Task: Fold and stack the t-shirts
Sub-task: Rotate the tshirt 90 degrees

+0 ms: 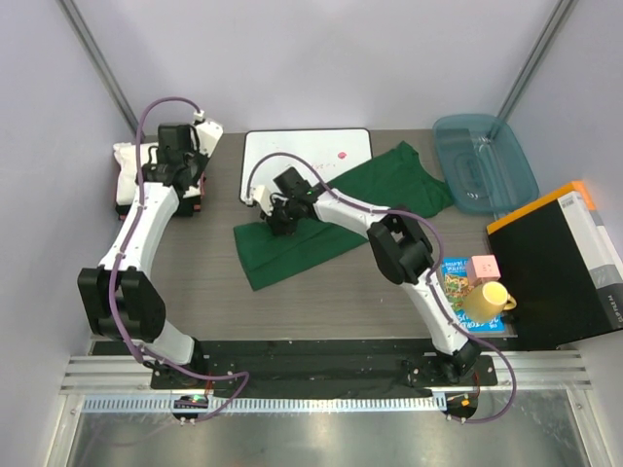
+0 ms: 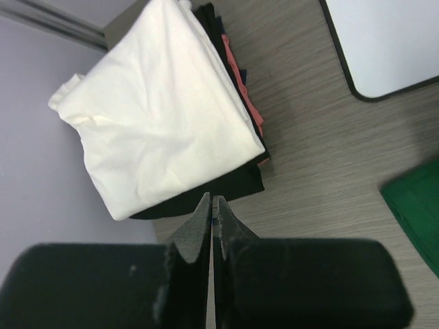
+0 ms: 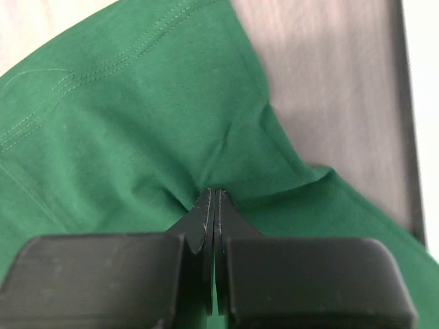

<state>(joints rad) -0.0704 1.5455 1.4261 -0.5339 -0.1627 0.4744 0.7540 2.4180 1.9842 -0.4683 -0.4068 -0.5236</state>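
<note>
Green t-shirt: lying on worktop, one fold pinched in closed right hand. Folded t-shirt stack: just beside left hand, which is closed and empty.

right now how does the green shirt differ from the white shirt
The green shirt lies loose and rumpled mid-table; the white shirt is folded, topping a stack at the left edge. The right end effector pinches the green shirt; nothing grips the white shirt. Both are soft cloth.
</note>
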